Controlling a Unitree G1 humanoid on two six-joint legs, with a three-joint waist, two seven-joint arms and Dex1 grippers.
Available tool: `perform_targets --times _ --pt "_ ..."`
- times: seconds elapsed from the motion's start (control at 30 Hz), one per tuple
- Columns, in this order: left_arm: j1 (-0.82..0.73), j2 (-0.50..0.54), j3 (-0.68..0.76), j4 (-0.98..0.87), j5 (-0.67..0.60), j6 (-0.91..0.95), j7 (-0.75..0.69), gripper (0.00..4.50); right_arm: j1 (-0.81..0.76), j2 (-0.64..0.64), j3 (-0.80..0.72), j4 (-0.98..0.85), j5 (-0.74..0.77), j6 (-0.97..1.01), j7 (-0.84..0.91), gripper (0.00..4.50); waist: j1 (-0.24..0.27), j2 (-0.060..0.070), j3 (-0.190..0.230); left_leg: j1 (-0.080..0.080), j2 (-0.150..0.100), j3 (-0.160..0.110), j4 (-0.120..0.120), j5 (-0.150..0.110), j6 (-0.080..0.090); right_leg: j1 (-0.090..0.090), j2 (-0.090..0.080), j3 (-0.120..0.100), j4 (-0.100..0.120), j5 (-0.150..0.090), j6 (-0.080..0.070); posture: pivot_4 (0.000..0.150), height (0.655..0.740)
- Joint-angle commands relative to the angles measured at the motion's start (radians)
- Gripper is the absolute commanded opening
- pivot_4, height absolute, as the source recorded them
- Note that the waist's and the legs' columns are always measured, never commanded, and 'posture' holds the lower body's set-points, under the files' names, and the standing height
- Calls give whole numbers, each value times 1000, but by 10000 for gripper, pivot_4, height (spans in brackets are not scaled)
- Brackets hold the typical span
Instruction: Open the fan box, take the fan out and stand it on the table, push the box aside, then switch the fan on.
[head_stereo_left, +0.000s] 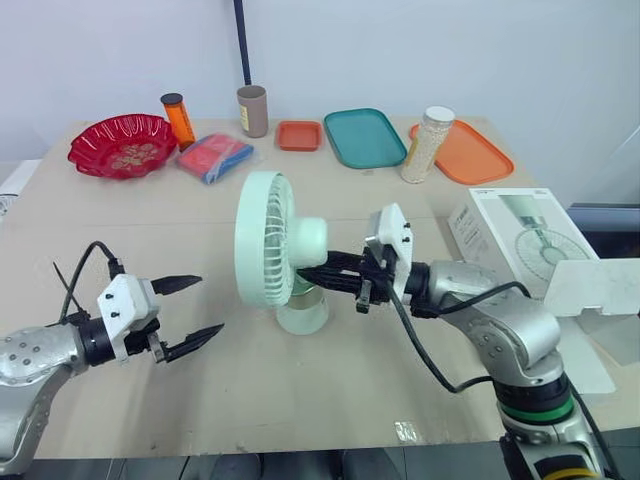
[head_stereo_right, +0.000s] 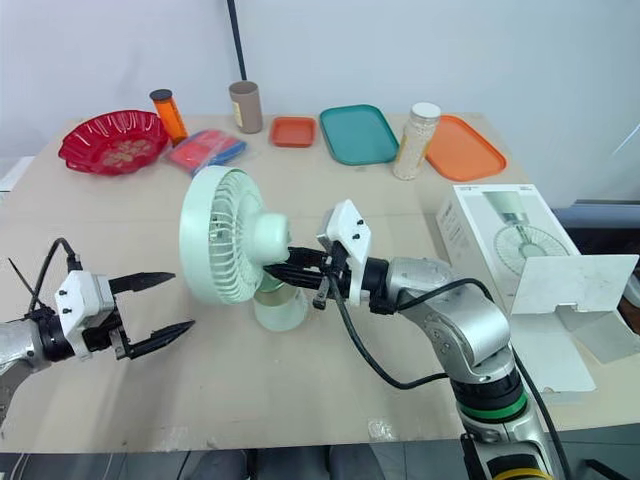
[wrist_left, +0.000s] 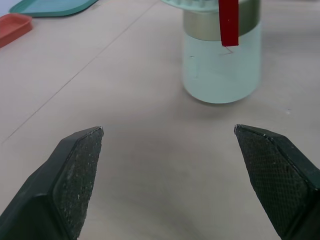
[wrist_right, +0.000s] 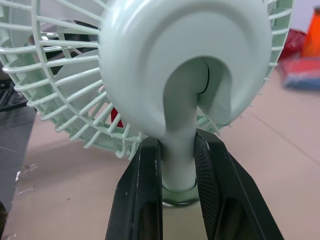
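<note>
Smooth pale-green plastic fan (head_stereo_left: 266, 238) with a soft sheen, matt beige surface (head_stereo_left: 300, 400), smooth white cardboard fan box (head_stereo_left: 505, 230), cross-hatched matt black pads (wrist_left: 75, 175) on the left gripper (head_stereo_left: 211, 304), shiny red bowl (head_stereo_left: 122, 145)

Wall (head_stereo_left: 520, 50): plain, pale, running behind from 10 to 2 o'clock.
Desk (head_stereo_left: 120, 230): tan board top, faint seam across.
Pole (head_stereo_left: 241, 40): dark, upright against the wall, 12 o'clock.
Light: soft, even.

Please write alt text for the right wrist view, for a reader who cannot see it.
The right end effector is shut on the neck of a pale green desk fan, seen from behind. A beige table lies behind the fan.
</note>
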Motion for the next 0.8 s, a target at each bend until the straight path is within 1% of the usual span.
perform_targets --times 0.03,0.27,0.67,0.8 --pt "-25 9 -52 13 7 -36 -66 44657 30 -3 12 -35 -5 -134 77 3461 0 0 0 0 0 0 0 0 0 0 0 0 0 0 0 1500 7400" --pt "-112 -7 -132 125 44 -61 -109 44657 52 -5 46 52 -71 -265 137 3461 1 0 0 1 0 -1 2 0 0 1 0 -1 1 0 0 1500 7400" --pt "-215 -37 -210 179 50 -24 -123 44657 60 4 50 68 -52 -225 124 3461 1 0 0 0 0 -1 3 0 0 1 0 -1 1 0 0 1500 7400" --pt "-237 -31 -223 195 35 2 -144 44657 57 -1 53 83 -64 -235 137 3461 0 0 0 0 0 -1 4 0 0 1 1 -1 2 0 0 1500 7400"
